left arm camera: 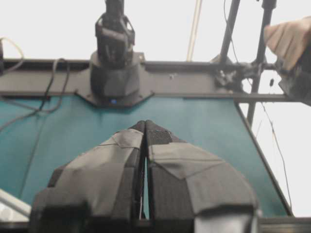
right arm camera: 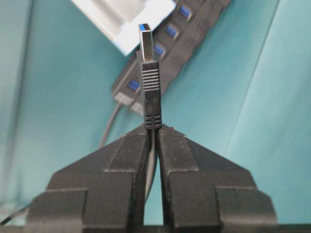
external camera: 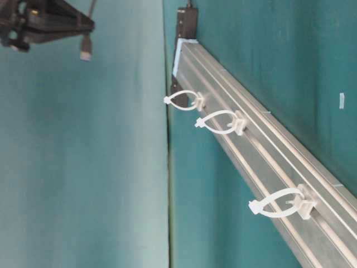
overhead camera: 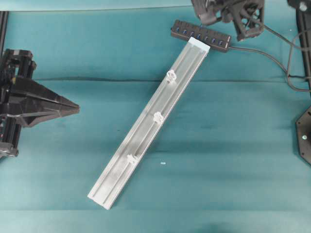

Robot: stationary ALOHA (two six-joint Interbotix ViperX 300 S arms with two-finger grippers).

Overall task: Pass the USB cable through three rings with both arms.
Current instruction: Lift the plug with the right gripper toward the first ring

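Overhead view: silver rail [overhead camera: 150, 124] laid diagonally on the teal tabletop [overhead camera: 233, 145], from lower left of centre up to the black hub bar [overhead camera: 200, 35] at upper centre. Three rings [overhead camera: 158, 117] spaced along the rail, white, seen only as small blurred lumps from above. Left gripper [overhead camera: 73, 108] at the left edge, pointing right toward the rail and well apart from it; arm body cut off by the frame edge. Right gripper [overhead camera: 228, 14] at the top edge, upper right, mostly cropped, jaws not readable here.

Table-level view: rings [external camera: 223, 123] clearer, each a thin white loop on a small clip base fixed to the rail [external camera: 268, 151], loops standing out to the left. Right gripper [external camera: 67, 25] in the upper left corner, partly cut off, with the plug of the USB cable [external camera: 85, 49] hanging below its tip, apart from the nearest ring.

Right wrist view: jaws of the right gripper [right arm camera: 153, 133] closed narrowly on the USB cable [right arm camera: 149, 82]; black ribbed plug with metal tip standing above the jaw tips, cord running down between them and mostly hidden. Hub bar [right arm camera: 170, 46] with blue ports behind, out of focus.

Left wrist view: jaws of the left gripper [left arm camera: 145, 127] pressed fully together, holding nothing visible; background blurred and overexposed.
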